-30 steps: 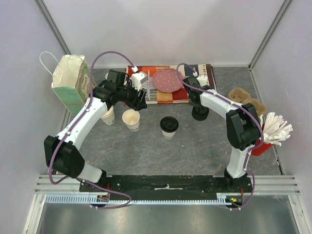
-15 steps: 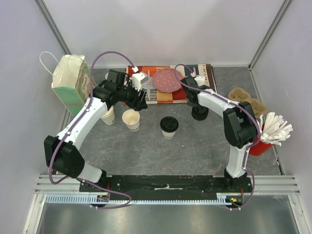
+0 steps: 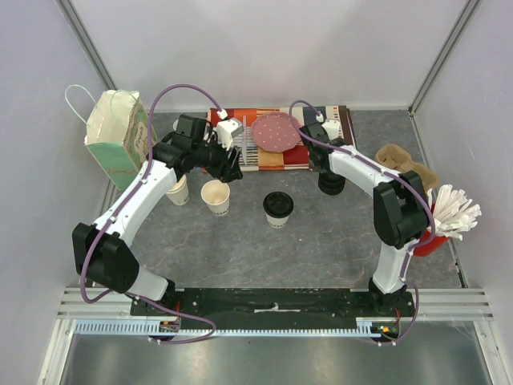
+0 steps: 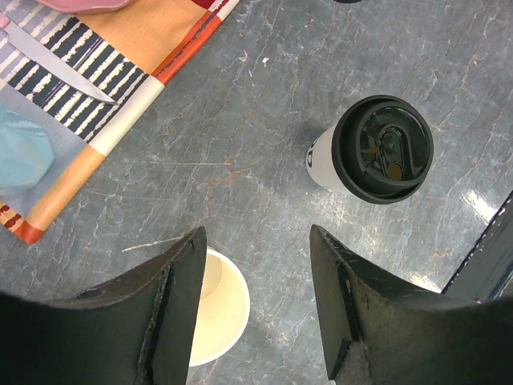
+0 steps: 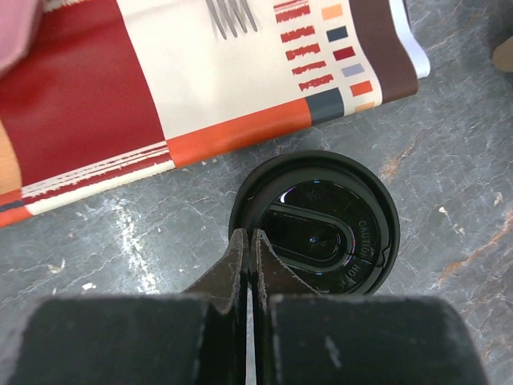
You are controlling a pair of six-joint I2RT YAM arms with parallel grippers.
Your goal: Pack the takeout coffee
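A cream paper cup with a black lid (image 3: 278,206) stands mid-table; it also shows in the left wrist view (image 4: 383,148). An open cream paper cup (image 3: 215,195) stands to its left, and shows under my left finger (image 4: 218,309). My left gripper (image 3: 228,171) is open and empty (image 4: 256,234), above and just right of the open cup. A loose black lid (image 3: 331,184) lies near the placemat's front edge. My right gripper (image 3: 325,176) is shut on that lid's left rim (image 5: 321,224), fingers pinched together (image 5: 248,239).
A striped placemat (image 3: 321,148) with a pink plate (image 3: 276,131), a knife (image 4: 56,64) and a fork (image 5: 232,16) lies at the back. A paper bag (image 3: 120,128) stands at the left, a small white cup (image 3: 178,191) by the left arm, a cardboard cup carrier (image 3: 405,164) and a red holder of white sticks (image 3: 449,216) at the right.
My right wrist has shifted slightly over the loose lid, first left and then back right. The left arm and both cups have not moved.
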